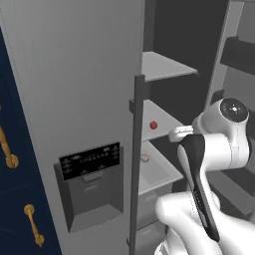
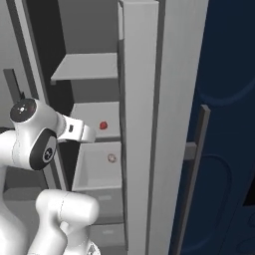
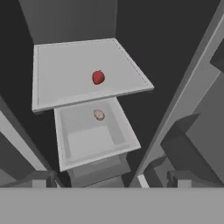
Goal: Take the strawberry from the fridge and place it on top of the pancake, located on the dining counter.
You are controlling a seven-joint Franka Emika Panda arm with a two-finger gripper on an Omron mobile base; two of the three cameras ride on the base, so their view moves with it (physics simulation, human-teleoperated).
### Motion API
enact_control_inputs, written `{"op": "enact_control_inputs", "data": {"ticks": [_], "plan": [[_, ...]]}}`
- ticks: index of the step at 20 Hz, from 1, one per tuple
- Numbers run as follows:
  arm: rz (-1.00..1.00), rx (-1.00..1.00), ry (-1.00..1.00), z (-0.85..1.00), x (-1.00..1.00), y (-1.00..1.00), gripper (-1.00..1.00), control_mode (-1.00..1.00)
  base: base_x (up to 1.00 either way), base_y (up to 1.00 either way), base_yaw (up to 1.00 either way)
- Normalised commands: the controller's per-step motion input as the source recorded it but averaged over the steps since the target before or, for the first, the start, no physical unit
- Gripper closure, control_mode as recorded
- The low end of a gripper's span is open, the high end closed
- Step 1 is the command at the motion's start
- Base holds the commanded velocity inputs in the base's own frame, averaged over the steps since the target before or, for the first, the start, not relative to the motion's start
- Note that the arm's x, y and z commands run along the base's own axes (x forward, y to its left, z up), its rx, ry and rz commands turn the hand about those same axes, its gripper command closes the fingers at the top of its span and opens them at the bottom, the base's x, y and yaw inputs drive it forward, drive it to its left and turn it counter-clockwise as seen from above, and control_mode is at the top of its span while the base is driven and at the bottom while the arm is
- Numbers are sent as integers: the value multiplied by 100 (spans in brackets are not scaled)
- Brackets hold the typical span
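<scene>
Inside one fridge (image 1: 74, 74): one pale brownish item in one drawer (image 3: 94, 140), one strawberry on the shelf (image 3: 57, 74) above that drawer, two gold cabinet handles (image 1: 7, 147) left of the fridge.

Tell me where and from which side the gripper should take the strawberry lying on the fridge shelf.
Probably from the front, the fingers closing across the widest middle of the strawberry. It is a tiny rounded lump lying loose on an open flat shelf, with no walls blocking the front. Another shelf sits above it, so come in from the front. Gripper is open.
</scene>
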Motion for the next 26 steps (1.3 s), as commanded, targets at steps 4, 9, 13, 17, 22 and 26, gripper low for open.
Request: {"op": "enact_control_inputs", "data": {"ticks": [4, 9, 13, 17, 22, 26], "plan": [[0, 0, 0, 0, 0, 0, -100, 100, 63, 0, 25], [0, 0, 0, 0, 0, 0, -100, 100, 68, 0, 16], [5, 0, 0, 0, 47, 0, -100, -100, 35, 0, 4], [9, 0, 2, -15, 100, 7, -100, -100, 0, 0, 0], [1, -2, 2, -35, 64, 0, -100, -100, 0, 0, 0], [-2, -2, 4, -47, 51, 0, -100, -100, 0, 0, 0]]}}
